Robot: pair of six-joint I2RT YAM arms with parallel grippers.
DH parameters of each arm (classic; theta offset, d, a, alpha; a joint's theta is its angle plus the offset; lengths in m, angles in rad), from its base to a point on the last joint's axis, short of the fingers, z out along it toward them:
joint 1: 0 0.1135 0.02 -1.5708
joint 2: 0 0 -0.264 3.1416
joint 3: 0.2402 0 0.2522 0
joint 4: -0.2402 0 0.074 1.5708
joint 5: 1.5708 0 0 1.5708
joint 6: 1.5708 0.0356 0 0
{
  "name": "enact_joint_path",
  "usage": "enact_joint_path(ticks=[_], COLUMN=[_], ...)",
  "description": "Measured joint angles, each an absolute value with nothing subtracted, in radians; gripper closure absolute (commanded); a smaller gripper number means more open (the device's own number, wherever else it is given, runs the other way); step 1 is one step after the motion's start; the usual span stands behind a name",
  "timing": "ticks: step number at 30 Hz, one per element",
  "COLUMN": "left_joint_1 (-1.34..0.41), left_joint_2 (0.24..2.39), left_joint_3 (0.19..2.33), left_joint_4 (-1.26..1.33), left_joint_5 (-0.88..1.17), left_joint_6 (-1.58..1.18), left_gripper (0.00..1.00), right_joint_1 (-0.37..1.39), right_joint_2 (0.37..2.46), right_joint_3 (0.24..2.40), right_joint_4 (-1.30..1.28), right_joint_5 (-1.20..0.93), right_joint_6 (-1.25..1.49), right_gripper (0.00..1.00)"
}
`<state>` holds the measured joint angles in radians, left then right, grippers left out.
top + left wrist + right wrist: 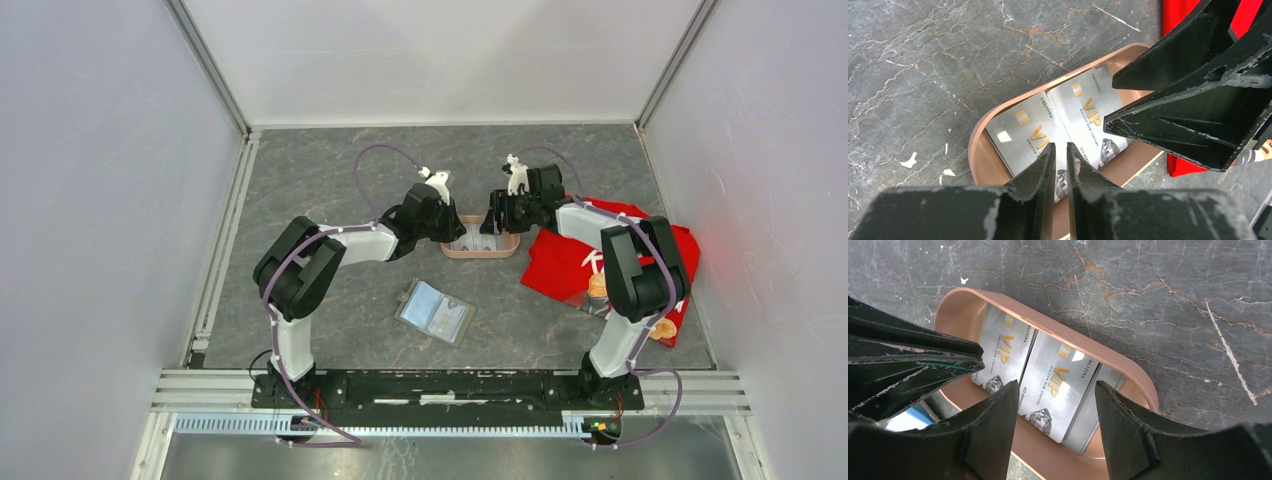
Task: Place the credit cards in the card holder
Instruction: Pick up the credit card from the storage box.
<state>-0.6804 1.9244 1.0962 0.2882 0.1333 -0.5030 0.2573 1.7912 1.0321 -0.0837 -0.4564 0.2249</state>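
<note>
Credit cards (1083, 107) lie flat side by side inside the pink tray (481, 254), VIP print up. L gripper (1060, 147) is above the tray's near part, fingers almost together w/ only a thin slit; I cannot tell if a card edge is pinched. R gripper (1057, 390) is over the tray, jaws wide apart, holding nothing. Card holder (435, 311) lies open, well apart from the tray, on the arm-base side.

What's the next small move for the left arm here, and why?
Probably move the left gripper a little right and down to the cards: its fingers stand nearly together over the credit cards in the pink tray, and the open card holder waits nearer the bases.
</note>
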Motion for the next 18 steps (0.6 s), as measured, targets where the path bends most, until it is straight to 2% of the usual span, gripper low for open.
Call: enact_joint_path(ticks=[18], left_joint_1=[-0.68], left_joint_2=[1.993], left_joint_3=[1.184], left_joint_4=[0.155], left_joint_5=[0.129], left_joint_6=[-0.488], left_gripper=[0.84], right_joint_1=[0.26], right_joint_2=[1.817], right_joint_3=[1.047], right_joint_4=[-0.078], right_joint_5=[-0.458], right_joint_6=[0.25], right_gripper=[0.34])
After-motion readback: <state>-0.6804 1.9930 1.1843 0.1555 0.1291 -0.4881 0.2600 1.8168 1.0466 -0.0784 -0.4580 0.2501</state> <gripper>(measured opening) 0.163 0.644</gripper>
